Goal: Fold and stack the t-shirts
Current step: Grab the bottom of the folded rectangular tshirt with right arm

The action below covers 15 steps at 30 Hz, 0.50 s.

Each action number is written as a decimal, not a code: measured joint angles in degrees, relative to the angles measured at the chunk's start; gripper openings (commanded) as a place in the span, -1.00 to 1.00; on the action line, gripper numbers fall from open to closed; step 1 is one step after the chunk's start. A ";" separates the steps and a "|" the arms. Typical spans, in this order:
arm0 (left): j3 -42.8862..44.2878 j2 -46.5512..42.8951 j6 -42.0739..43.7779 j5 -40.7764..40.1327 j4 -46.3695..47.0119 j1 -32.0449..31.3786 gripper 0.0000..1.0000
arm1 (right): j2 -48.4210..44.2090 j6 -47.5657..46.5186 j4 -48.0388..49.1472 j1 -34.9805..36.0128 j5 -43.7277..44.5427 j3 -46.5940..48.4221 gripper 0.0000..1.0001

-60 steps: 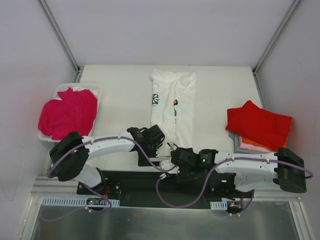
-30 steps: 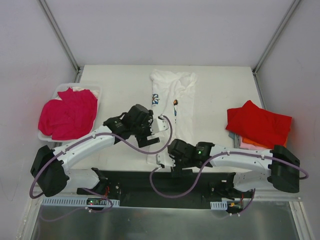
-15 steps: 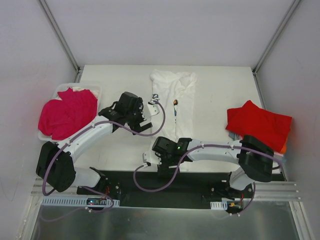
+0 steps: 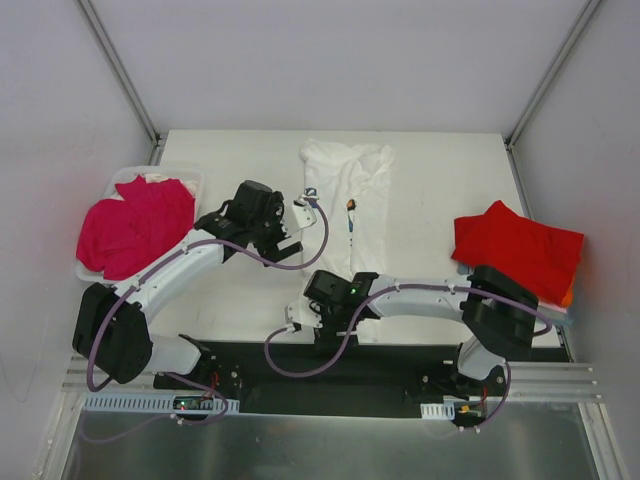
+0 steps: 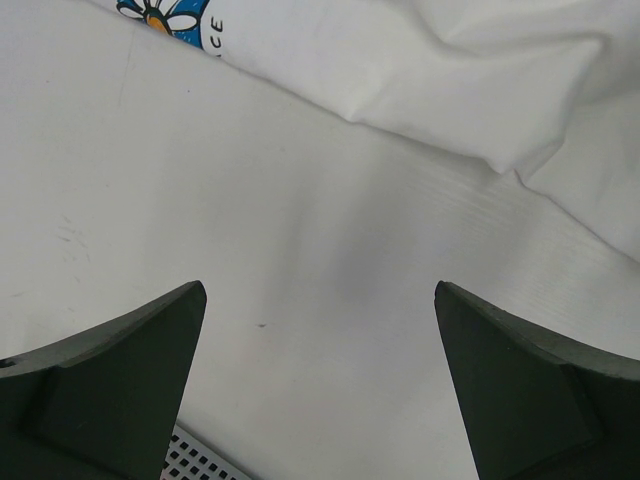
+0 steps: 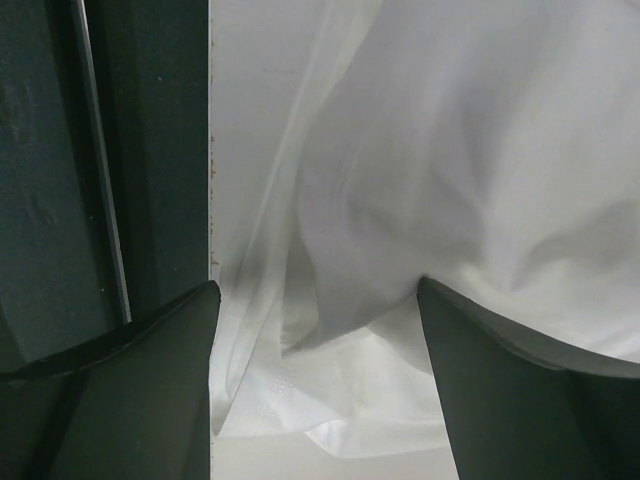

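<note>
Tool [image 6: 315,300] of right arm [image 4: 420,292] over t-shirt [image 6: 450,150]

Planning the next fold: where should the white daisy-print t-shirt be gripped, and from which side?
Probably its near hem, from the near edge of the table: the white t-shirt lies as a long strip, and that hem's loose layers lie before the open right pincer.

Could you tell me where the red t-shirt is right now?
In the top view, the red t-shirt lies at the right edge of the table, right of the white t-shirt.
</note>
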 measured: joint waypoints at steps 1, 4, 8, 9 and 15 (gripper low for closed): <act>0.00 0.00 0.04 0.00 0.02 0.02 0.98 | 0.28 -0.22 0.13 -0.31 -0.35 0.00 0.68; 0.00 0.00 0.15 0.02 0.02 0.02 0.99 | 1.05 -0.72 0.33 -1.36 -1.22 0.37 0.67; 0.00 0.00 0.22 0.17 0.02 0.04 0.99 | 1.90 -1.20 0.42 -2.82 -2.56 1.16 0.65; 0.00 0.00 0.22 0.22 0.02 0.04 0.99 | 2.10 -1.31 0.52 -3.10 -2.80 1.29 0.65; 0.00 0.00 0.22 0.37 0.04 0.04 0.99 | 3.48 -1.57 0.76 -3.76 -3.91 2.29 0.64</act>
